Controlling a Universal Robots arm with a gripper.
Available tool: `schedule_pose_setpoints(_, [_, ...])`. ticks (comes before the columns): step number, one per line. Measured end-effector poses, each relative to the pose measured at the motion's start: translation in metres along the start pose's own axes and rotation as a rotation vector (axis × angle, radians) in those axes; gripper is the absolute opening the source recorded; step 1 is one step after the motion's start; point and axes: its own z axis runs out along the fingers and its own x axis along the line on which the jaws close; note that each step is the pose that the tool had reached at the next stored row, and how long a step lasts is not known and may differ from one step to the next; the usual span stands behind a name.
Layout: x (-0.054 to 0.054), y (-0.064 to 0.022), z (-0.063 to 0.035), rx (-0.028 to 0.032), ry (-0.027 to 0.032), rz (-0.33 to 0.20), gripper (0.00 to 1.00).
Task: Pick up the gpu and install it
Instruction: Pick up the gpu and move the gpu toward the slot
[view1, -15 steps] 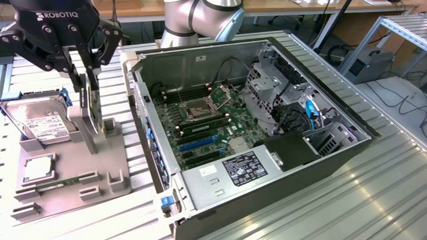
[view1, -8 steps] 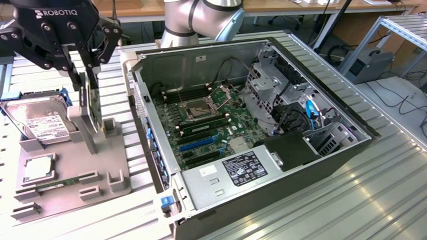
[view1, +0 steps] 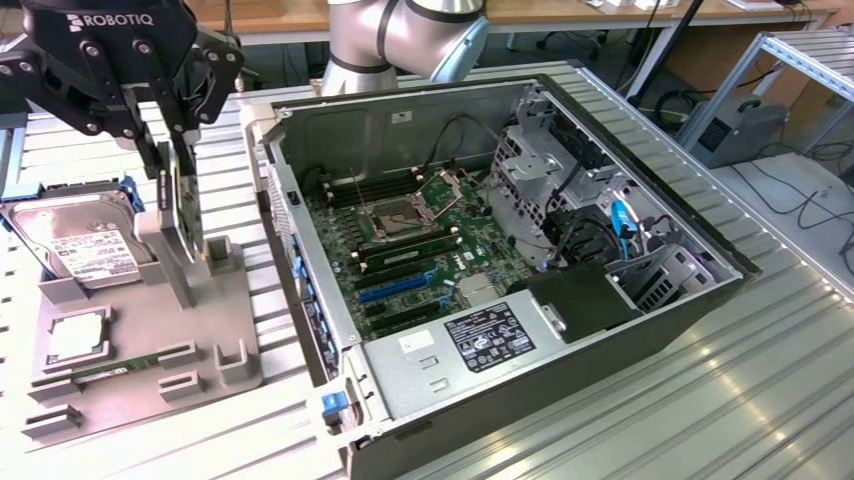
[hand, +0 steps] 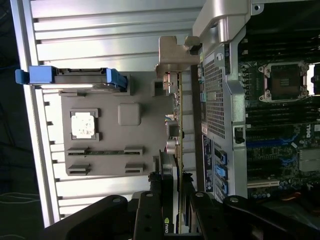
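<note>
Oblique exterior, downward wrist; shared grey tray (view1: 147, 320)

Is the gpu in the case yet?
Out: gpu stands on edge in the gray holder beside the case, claw closed on it.

The gripper (hand: 174, 182) is black, built of jointed linkage bars pinned with round screws, and white ROBOTIQ lettering (view1: 120, 19) marks its body. The arm (view1: 400, 35) is a silver-grey tube with rounded joint housings.

Matt silvery metal gpu bracket (hand: 176, 52)
</note>
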Motion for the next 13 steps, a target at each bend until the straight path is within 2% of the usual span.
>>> schedule_pose_setpoints(13, [-0.0002, -0.0002, -0.0047, 0.0000, 0.0000, 0.000, 0.27])
